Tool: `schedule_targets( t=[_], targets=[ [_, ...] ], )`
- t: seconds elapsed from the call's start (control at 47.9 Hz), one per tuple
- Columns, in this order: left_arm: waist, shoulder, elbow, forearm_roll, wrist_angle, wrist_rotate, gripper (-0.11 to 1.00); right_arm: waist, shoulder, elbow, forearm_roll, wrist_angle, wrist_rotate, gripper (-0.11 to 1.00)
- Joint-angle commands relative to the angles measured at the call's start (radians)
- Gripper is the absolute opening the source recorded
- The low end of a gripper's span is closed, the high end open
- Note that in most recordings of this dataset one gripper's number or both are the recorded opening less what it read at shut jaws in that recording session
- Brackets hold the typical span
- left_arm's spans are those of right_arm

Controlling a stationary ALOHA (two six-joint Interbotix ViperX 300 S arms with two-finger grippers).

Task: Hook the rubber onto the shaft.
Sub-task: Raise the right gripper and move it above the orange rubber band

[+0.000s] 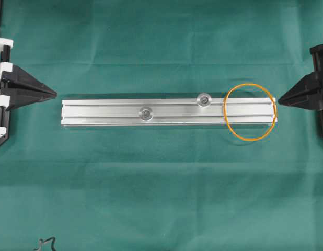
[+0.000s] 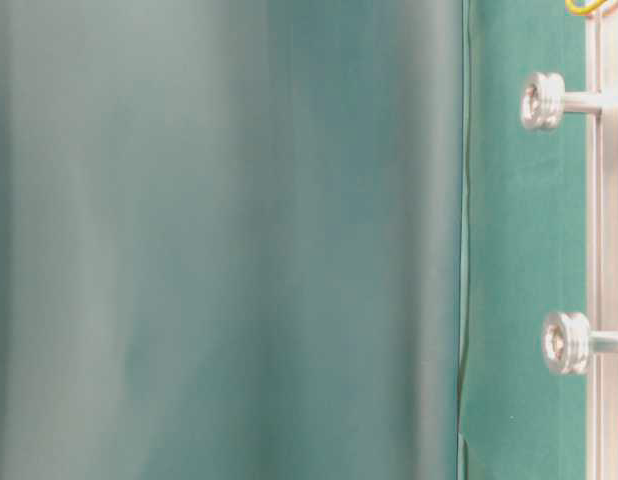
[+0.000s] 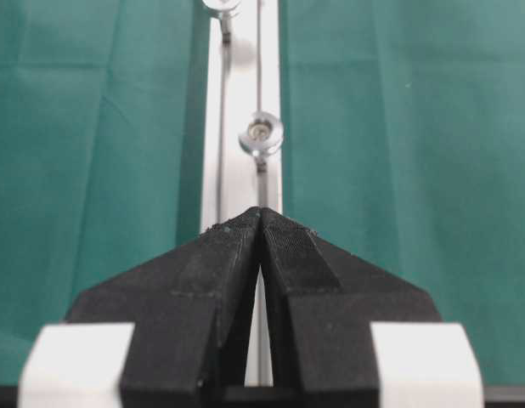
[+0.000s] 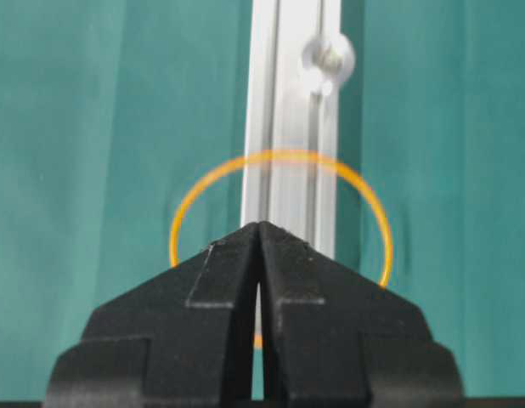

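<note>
The rubber (image 1: pixel 226 116) is a thin orange loop lying flat across the right end of the grey aluminium rail (image 1: pixel 99 112). Two silver shafts (image 1: pixel 204 99) (image 1: pixel 146 113) stand on the rail, both to the left of the loop and outside it. My right gripper (image 1: pixel 279 100) is shut and empty, its tip just off the rail's right end, beside the loop. In the right wrist view the rubber (image 4: pixel 173 234) curves round ahead of the shut gripper (image 4: pixel 259 224). My left gripper (image 1: pixel 55 94) is shut and empty, just off the rail's left end, pointing along the rail (image 3: pixel 241 183) in its wrist view.
A green cloth (image 1: pixel 161 198) covers the table. A small black squiggle (image 1: pixel 46 243) lies at the front left edge. The table-level view shows both shafts (image 2: pixel 541 101) (image 2: pixel 566 342) side-on, beside a blurred green fold (image 2: pixel 229 240).
</note>
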Motion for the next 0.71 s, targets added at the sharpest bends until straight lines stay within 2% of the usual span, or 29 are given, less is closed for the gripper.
schedule_targets(
  t=[0.0,0.418,0.543,0.689],
  targets=[
    [0.002,0.008,-0.029,0.003,-0.005,0.002,0.00,0.000,0.018,-0.043,0.003,0.061,0.014,0.03],
    [0.003,0.008,-0.029,0.003,-0.005,0.002,0.00,0.000,0.112,-0.141,-0.014,0.405,0.118,0.03],
    [0.003,0.009,-0.029,0.003,-0.005,0.002,0.00,-0.002,0.123,-0.147,-0.020,0.456,0.124,0.03],
    [0.003,0.009,-0.031,0.003,-0.005,0.002,0.00,-0.002,0.127,-0.149,-0.021,0.459,0.124,0.03]
  ],
)
